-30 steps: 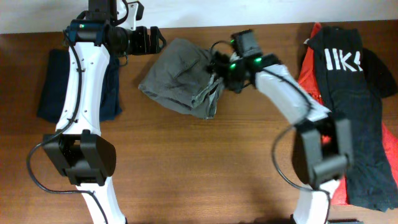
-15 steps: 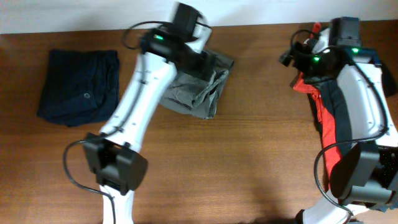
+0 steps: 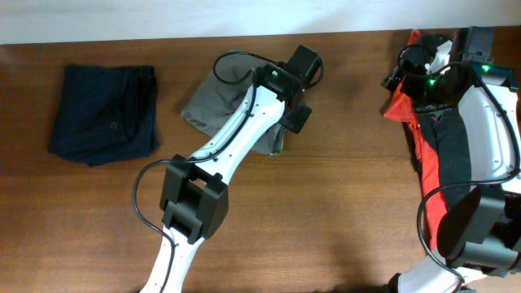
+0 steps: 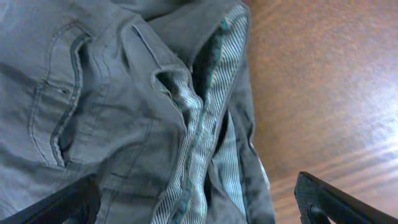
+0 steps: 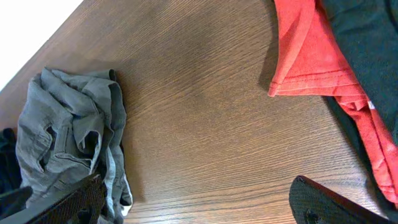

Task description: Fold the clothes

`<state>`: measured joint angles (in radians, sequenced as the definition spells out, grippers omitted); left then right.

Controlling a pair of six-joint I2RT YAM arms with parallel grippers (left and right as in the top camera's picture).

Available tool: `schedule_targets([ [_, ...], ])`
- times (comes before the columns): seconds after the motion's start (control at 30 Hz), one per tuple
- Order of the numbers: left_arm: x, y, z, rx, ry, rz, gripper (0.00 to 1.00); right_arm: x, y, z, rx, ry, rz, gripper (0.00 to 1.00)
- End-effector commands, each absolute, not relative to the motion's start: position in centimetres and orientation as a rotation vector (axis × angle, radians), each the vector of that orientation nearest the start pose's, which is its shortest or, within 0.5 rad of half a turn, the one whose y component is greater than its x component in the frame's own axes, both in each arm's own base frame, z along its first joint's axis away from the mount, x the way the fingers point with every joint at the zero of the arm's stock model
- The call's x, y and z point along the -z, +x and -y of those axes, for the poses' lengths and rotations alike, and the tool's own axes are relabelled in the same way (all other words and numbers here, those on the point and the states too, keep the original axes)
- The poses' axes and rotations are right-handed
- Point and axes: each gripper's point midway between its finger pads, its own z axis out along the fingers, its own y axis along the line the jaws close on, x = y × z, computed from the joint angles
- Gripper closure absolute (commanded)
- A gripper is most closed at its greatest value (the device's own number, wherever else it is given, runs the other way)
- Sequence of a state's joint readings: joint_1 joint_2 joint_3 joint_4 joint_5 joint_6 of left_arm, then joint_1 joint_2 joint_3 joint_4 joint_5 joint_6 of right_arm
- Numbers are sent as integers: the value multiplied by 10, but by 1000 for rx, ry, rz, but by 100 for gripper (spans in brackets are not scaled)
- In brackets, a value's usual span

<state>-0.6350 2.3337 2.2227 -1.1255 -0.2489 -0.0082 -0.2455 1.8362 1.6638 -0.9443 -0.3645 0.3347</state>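
Overhead: the grey-khaki trousers lie in a crumpled heap on the brown wooden desk, toward its far edge, where a white wall runs. The left arm lies across the heap, so its long axis is hard to read; the part that shows spreads from side to side. The left tool hangs at the heap's right edge. Well left of the trousers sit dark navy trousers in a flat, squarish bundle. Well right of them a red garment and a black T-shirt lie piled under the right arm, with the right tool at the red cloth's edge. Bare desk fills the gap between the heap and the red garment, and all the room in front.

Left wrist: the tool's fingers stand wide apart, gripping nothing, low over the trousers. A striped lining runs from upper right down to bottom middle; a pocket sits left of it, and bare desk lies to the right.

Right wrist: the fingers again stand wide apart and hold nothing, above bare wood. The heap lies far left, lengthwise up the picture; the red garment's hem is well apart at upper right.
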Motion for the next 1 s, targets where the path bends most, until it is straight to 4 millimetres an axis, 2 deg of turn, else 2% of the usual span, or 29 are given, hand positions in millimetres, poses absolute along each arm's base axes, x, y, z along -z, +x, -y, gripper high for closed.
schedule_targets([
  [0.0,-104,463,283,-220,731,-2606,1,-177,444,50,-499,600,-2588,1],
  [0.1,-103,473,286,-230,709,-2570,1,-176,444,50,-498,593,-2592,1],
  [0.2,-86,475,290,-253,773,-2568,1,-175,444,50,-497,593,-2594,1],
  [0.27,-66,473,291,-300,828,-2578,1,-175,444,50,-497,593,-2594,1],
  [0.43,-39,472,292,-341,852,-2600,1,-175,444,50,-497,594,-2594,1],
  [0.63,-37,470,297,-337,863,-2595,1,-175,444,50,-497,593,-2594,1],
  [0.7,-29,469,297,-355,908,-2593,1,-175,444,50,-497,593,-2594,1],
  [0.8,-18,473,288,-451,926,-2580,1,-175,444,50,-497,593,-2594,1],
  [0.97,0,478,261,-694,921,-2556,1,-174,443,50,-491,573,-2603,1],
])
